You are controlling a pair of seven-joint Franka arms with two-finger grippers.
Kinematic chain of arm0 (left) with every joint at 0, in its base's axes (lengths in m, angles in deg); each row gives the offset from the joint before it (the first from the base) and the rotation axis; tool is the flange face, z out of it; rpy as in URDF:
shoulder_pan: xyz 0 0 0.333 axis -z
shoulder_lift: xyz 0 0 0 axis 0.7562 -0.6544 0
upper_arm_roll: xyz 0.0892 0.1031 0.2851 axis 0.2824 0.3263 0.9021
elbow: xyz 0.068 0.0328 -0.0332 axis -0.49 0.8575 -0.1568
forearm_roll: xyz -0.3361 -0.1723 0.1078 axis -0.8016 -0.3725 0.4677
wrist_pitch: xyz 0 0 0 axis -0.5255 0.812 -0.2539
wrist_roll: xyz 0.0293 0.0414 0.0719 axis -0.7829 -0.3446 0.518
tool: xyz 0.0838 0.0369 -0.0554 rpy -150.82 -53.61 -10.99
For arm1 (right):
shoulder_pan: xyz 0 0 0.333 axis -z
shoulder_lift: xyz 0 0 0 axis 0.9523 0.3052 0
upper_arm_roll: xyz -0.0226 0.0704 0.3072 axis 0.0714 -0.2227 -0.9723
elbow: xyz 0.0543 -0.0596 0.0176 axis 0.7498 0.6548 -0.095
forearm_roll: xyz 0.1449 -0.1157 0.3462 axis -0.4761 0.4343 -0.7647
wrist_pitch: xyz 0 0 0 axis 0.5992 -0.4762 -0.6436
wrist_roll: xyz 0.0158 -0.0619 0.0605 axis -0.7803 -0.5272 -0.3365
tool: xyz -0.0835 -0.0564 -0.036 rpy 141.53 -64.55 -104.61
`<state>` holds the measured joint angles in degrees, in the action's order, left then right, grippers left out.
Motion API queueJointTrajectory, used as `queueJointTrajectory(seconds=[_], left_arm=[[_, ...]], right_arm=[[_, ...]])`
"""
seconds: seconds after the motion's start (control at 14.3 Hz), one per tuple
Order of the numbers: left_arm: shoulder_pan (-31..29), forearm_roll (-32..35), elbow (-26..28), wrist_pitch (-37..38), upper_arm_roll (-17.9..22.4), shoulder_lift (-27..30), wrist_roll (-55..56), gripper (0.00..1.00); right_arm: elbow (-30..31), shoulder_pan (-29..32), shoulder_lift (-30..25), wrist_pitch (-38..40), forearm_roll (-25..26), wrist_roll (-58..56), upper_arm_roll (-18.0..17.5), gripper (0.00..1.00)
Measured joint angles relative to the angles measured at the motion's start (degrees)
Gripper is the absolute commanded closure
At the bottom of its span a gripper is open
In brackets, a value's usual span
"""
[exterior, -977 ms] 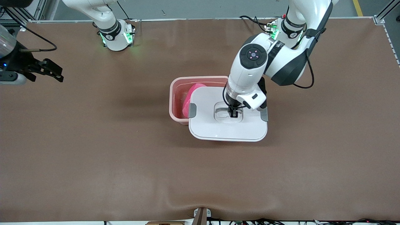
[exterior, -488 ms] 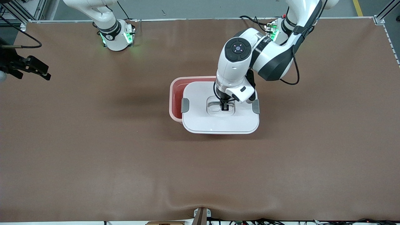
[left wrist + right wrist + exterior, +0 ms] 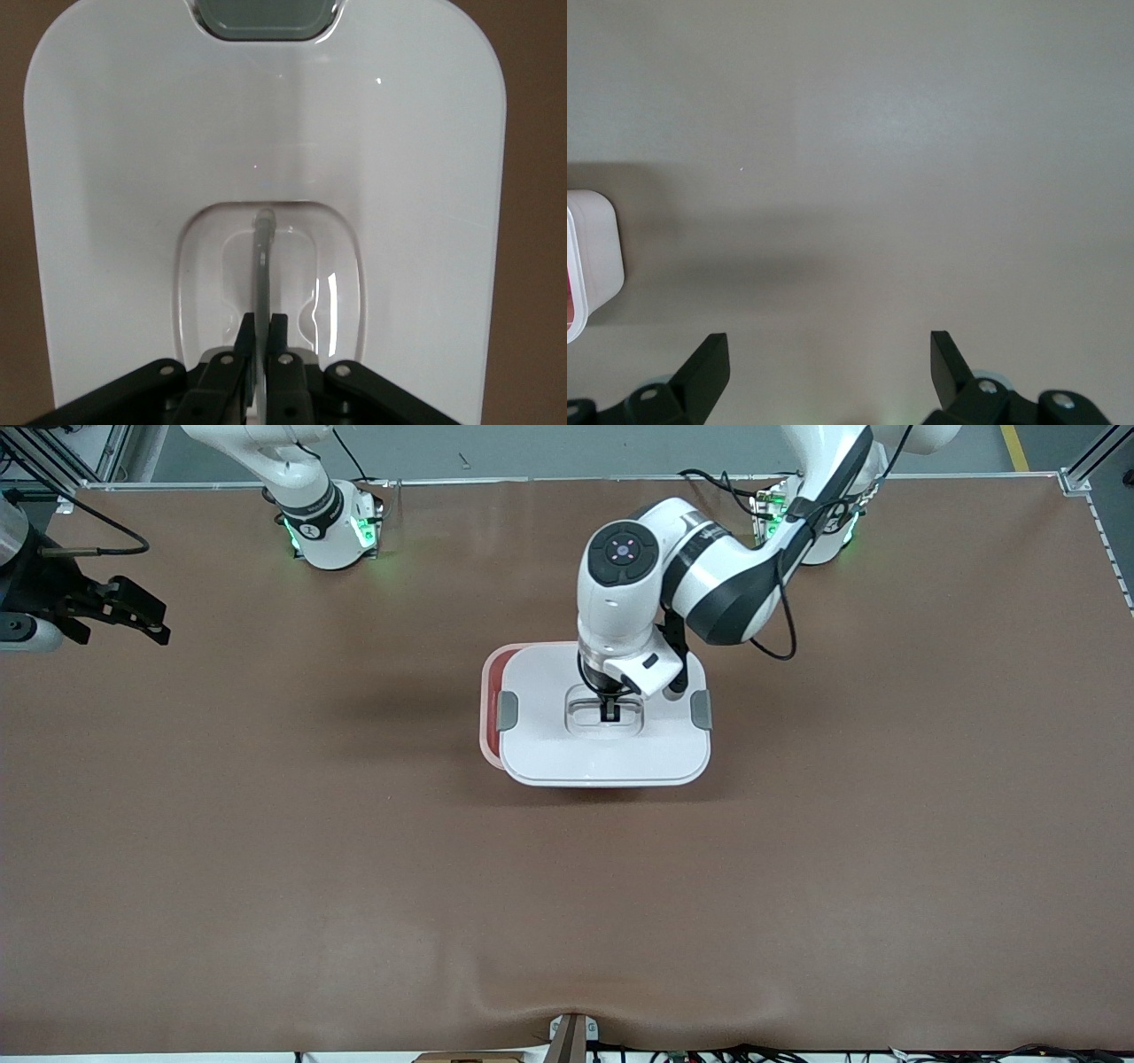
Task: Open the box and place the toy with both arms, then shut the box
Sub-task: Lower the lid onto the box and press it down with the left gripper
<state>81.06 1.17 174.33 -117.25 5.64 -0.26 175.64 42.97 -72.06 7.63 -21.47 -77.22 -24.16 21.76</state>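
The pink box (image 3: 488,691) stands mid-table; only a strip of its rim shows at the right arm's end. The white lid (image 3: 602,757) with grey side clips (image 3: 507,710) hangs over it, covering nearly all of the opening. My left gripper (image 3: 609,712) is shut on the lid's grey handle (image 3: 263,266) in the lid's recess and holds the lid (image 3: 133,177). The toy is hidden under the lid. My right gripper (image 3: 146,615) is open and empty, up over the table at the right arm's end. A corner of the box (image 3: 589,257) shows in the right wrist view, apart from the right gripper (image 3: 829,359).
The brown table mat (image 3: 354,886) spreads all round the box. The arms' bases (image 3: 332,531) stand along the table's edge farthest from the front camera. A small bracket (image 3: 571,1036) sits at the nearest edge.
My left gripper has carried the lid toward the right arm's end and away from the front camera, over the box; the toy is now covered. My right gripper shifted slightly at its end.
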Motion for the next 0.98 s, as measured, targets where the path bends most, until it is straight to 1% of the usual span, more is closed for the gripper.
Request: queueJointTrajectory(seconds=[0.21,0.49,0.63,0.77,0.98], left_arm=[[1.08,0.28,0.00,0.00,0.00,-0.63,0.98,1.00],[2.13,0.28,0.00,0.00,-0.01,-0.69,2.21,1.00],[2.66,0.28,0.02,-0.01,-0.01,-0.88,3.25,1.00],[3.25,0.28,0.02,-0.05,-0.01,-1.29,3.64,1.00],[3.64,0.28,0.02,-0.12,-0.01,-1.74,4.25,1.00]], right_arm=[[-0.02,-0.84,0.00,0.04,-0.13,-0.64,1.44,0.00],[-0.17,-1.17,0.01,-0.03,-2.40,-2.62,2.53,0.00],[-2.06,-1.24,0.58,0.18,-2.51,-2.71,2.61,0.00],[-4.50,-1.28,1.73,3.03,-2.54,-2.72,2.75,0.00],[-5.64,-1.27,2.70,4.28,-2.57,-2.72,2.97,0.00]])
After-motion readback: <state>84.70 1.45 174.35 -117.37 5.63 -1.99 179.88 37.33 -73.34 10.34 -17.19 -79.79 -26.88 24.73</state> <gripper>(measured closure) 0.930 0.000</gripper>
